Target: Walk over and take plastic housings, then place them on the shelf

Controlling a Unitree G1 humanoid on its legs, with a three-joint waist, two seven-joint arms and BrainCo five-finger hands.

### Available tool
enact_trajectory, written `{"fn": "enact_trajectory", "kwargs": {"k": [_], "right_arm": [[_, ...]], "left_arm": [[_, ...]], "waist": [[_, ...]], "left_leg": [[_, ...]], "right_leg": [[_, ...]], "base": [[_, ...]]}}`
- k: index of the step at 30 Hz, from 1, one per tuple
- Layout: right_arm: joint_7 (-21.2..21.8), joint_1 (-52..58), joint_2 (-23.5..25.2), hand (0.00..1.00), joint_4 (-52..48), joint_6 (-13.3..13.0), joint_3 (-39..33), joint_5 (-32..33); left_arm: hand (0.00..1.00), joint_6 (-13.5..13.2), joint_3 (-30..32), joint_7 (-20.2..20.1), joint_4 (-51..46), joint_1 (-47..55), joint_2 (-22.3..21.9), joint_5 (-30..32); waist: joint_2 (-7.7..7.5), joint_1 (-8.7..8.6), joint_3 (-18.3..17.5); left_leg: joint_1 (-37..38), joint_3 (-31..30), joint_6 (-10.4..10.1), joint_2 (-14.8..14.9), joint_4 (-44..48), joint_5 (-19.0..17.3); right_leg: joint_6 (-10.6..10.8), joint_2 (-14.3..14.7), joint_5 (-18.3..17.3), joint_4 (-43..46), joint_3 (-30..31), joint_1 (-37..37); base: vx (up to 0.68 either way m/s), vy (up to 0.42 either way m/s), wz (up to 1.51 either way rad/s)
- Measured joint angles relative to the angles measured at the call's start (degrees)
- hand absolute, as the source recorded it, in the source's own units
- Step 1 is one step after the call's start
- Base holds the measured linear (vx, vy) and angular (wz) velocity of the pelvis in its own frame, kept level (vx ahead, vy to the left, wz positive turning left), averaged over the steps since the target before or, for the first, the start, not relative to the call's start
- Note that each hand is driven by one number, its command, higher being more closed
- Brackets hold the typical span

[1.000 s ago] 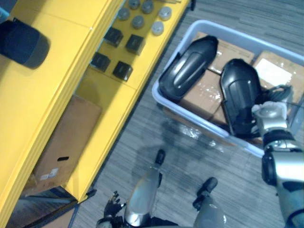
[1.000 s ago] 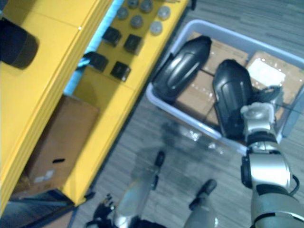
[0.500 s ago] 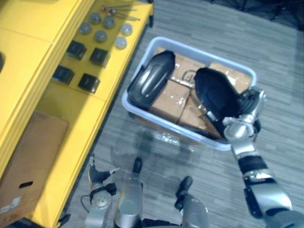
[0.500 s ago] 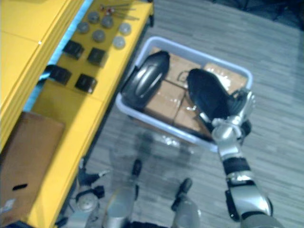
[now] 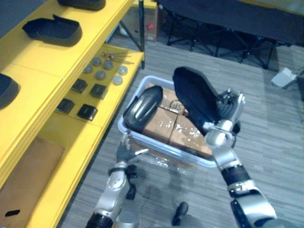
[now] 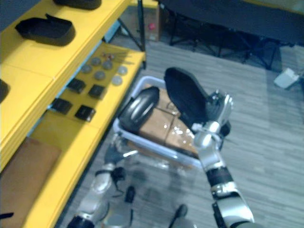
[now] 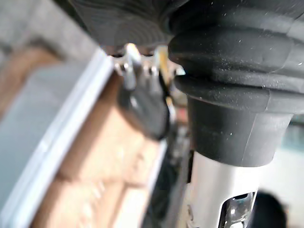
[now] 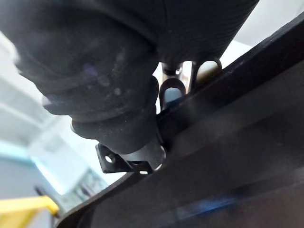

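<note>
My right hand [image 5: 227,108] is shut on a black plastic housing [image 5: 194,94], held tilted above the right half of a pale bin [image 5: 159,150] on the floor. In the right wrist view the housing's dark edge [image 8: 223,118] lies against the hand's fingers [image 8: 172,90]. A second black housing [image 5: 142,107] leans on cardboard boxes [image 5: 163,127] at the bin's left end. My left hand [image 5: 125,153] hovers open by the bin's near left corner, touching nothing. The yellow shelf [image 5: 33,64] at left holds more housings [image 5: 52,31].
The lower yellow shelf carries small black blocks [image 5: 87,111] and grey discs [image 5: 100,74]. A brown cardboard sheet [image 5: 23,180] lies lower down. Black folding frames [image 5: 223,33] stand at the back, and a white object [image 5: 284,76] lies on the grey floor at right.
The view has shifted up, showing the upper shelf. My right hand has lifted the housing out of the bin. My left hand has risen to the bin's near corner.
</note>
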Motion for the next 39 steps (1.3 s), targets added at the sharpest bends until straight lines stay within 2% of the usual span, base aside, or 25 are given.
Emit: {"fn": "enact_trajectory", "kwargs": {"k": [2,4,5,7,9,14,18,22,28,29,32,35,37,39], "right_arm": [[0.1,0.8,1.0,1.0,-3.3,-0.9,1.9,-1.2],[0.2,2.2,2.2,1.0,-7.5,-2.9,3.0,-2.0],[0.2,2.4,2.3,1.0,-8.2,-3.5,3.2,-2.0],[0.4,2.6,2.8,1.0,-9.8,-5.0,4.8,-2.1],[0.5,3.3,3.6,1.0,-10.3,-6.4,5.5,-2.2],[2.1,4.6,5.3,1.0,-10.4,-6.8,8.6,-1.9],[4.1,4.9,6.4,1.0,-10.4,-7.2,10.7,-1.9],[5.2,6.7,7.9,1.0,-10.0,-9.0,12.8,-1.8],[5.3,8.8,9.0,1.0,-8.7,-11.3,15.1,0.7],[5.3,8.8,9.2,1.0,-8.7,-11.5,15.3,0.9],[5.4,8.8,10.3,1.0,-7.5,-12.1,15.4,2.6],[5.3,8.8,10.9,1.0,-7.1,-12.7,16.0,4.7],[5.2,8.8,11.0,1.0,-7.1,-13.1,16.3,6.5],[5.1,8.9,11.3,1.0,-7.1,-13.3,16.7,7.3]], "left_arm": [[0.0,0.4,-0.2,-0.1,0.1,-0.2,-0.1,-3.0],[0.0,0.8,-0.8,-0.7,1.5,-1.4,-0.5,-8.6],[0.0,0.8,-1.1,-1.1,1.9,-1.8,-0.6,-9.8],[0.0,0.7,-2.6,-2.1,2.1,-3.5,-0.6,-13.1],[0.0,0.6,-3.0,-2.1,2.2,-5.0,-1.3,-13.7],[0.0,-0.5,-4.1,-2.0,4.6,-8.1,-3.4,-13.9],[0.0,-2.3,-4.6,-2.1,6.6,-9.0,-5.2,-17.8],[0.0,-3.7,-5.1,-2.1,6.6,-9.5,-5.3,-20.5],[0.0,-5.3,-5.1,-0.7,6.9,-9.8,-5.8,-22.7],[1.0,-5.7,-5.1,-0.2,6.9,-9.9,-6.0,-22.8],[1.0,-8.6,-5.0,0.7,8.4,-10.8,-6.9,-27.2],[1.0,-13.0,-4.9,1.2,9.2,-11.2,-7.3,-33.0],[1.0,-16.2,-4.5,0.2,9.2,-11.3,-7.5,-38.2],[1.0,-18.1,-3.9,-0.9,9.2,-11.3,-7.5,-42.1]], "waist": [[-0.95,-0.44,-1.1],[-1.87,-1.48,-2.7],[-2.01,-1.53,-2.9],[-2.43,-2.69,-3.9],[-2.61,-3.0,-4.7],[-2.41,-4.29,-6.2],[-2.27,-5.0,-6.6],[-2.25,-5.53,-6.7],[-2.12,-5.76,-9.1],[-2.15,-5.78,-9.1],[-2.23,-5.82,-9.5],[-2.3,-6.05,-9.7],[-2.3,-6.2,-9.7],[-2.34,-6.56,-9.8]], "left_leg": [[1.0,1.2,-0.1,0.2,-1.2,0.3],[1.4,2.0,-0.1,0.2,-1.5,0.4],[1.9,2.4,-0.2,0.3,-1.8,0.4],[2.6,3.0,-0.3,0.4,-2.1,0.5],[2.9,3.9,-0.3,0.4,-2.2,0.5],[3.8,4.8,-0.3,0.4,-2.1,0.5],[4.8,5.6,-0.3,0.5,-2.1,0.1],[4.8,5.6,-0.2,0.5,-2.2,0.1],[4.9,5.5,-0.3,0.3,-3.0,0.2],[4.9,5.5,-0.3,0.3,-3.0,0.2],[4.9,5.4,-0.3,0.3,-3.0,0.2],[4.8,5.4,-0.3,0.2,-3.0,0.2],[4.8,5.4,-0.3,0.2,-3.0,0.2],[4.8,5.2,-0.3,0.2,-3.0,0.2]], "right_leg": [[-0.1,0.3,0.1,-0.3,1.1,-0.2],[-0.1,0.5,0.3,-0.7,1.7,-0.3],[-0.1,0.6,0.4,-0.7,2.1,-0.3],[-0.1,0.7,0.7,-0.9,2.8,-0.1],[-0.2,0.8,1.0,-1.3,3.7,-0.1],[-0.2,1.0,1.9,-2.6,4.7,0.5],[-0.2,1.0,1.9,-2.8,5.5,1.1],[-0.2,1.0,1.9,-2.9,5.5,1.0],[-0.1,1.0,2.3,-3.7,5.2,1.1],[-0.1,1.0,2.3,-3.7,5.2,1.1],[0.0,1.0,2.4,-3.8,5.1,1.2],[0.0,1.0,2.4,-4.1,5.1,1.3],[0.0,1.0,2.6,-4.4,5.0,1.5],[0.0,1.0,2.6,-4.5,4.8,1.6]], "base": [[-0.03,-0.013,-0.23],[0.0,-0.008,-0.22],[0.01,-0.01,-0.23],[0.02,-0.01,-0.18],[0.02,-0.005,-0.19],[0.01,-0.007,-0.13],[-0.03,0.001,-0.09],[-0.05,0.001,-0.02],[-0.01,0.0,0.0],[0.0,0.0,0.0],[0.0,0.0,0.0],[0.0,0.0,0.0],[0.0,0.0,0.0],[-0.02,-0.003,0.03]]}}
